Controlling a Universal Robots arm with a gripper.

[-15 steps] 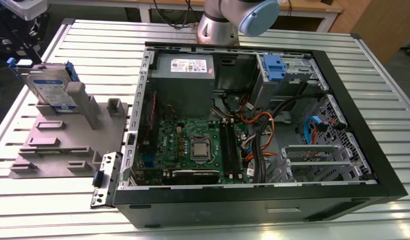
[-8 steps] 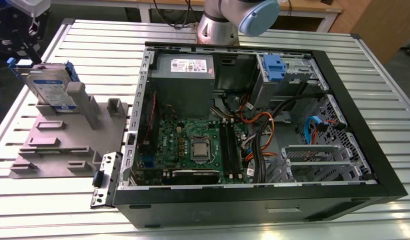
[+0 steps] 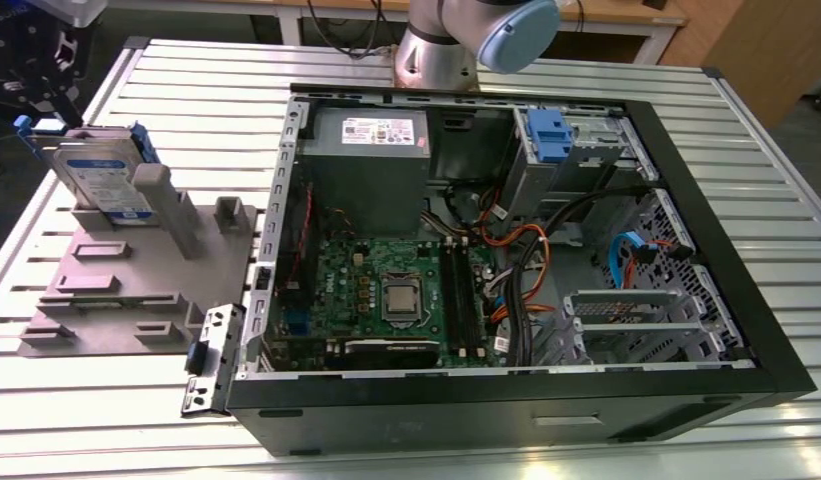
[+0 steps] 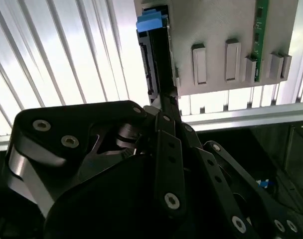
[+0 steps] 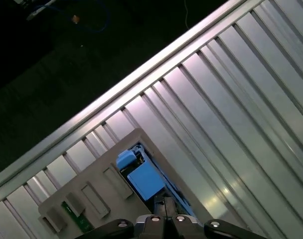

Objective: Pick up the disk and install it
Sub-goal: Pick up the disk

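In the exterior view the disk (image 3: pixel 103 178) stands on edge in a grey holder (image 3: pixel 117 290) on the slatted table (image 3: pixel 544 80). The holder lies just beside the open computer case (image 3: pixel 770 340), on the exterior view's left. Inside the case a blue clip (image 3: pixel 550 135) sits in a far corner and a grey box (image 3: pixel 370 160) with a white sticker lies beside it. The arm (image 3: pixel 444 50) rises behind the case.

In the second wrist view the gripper (image 4: pixel 164 102) has its black fingers drawn together tip to tip, with nothing between them. Past the tips the disk (image 4: pixel 159 50) shows edge on, its blue rail uppermost, still seated in the holder (image 4: pixel 216 30). A green circuit board (image 4: pixel 261 35) stands in another slot of the holder.

In the first wrist view the closed gripper (image 5: pixel 164 205) lines up with the blue end of the disk (image 5: pixel 144 179), with the holder (image 5: pixel 99 191) alongside and the table slats (image 5: pixel 231 99) around
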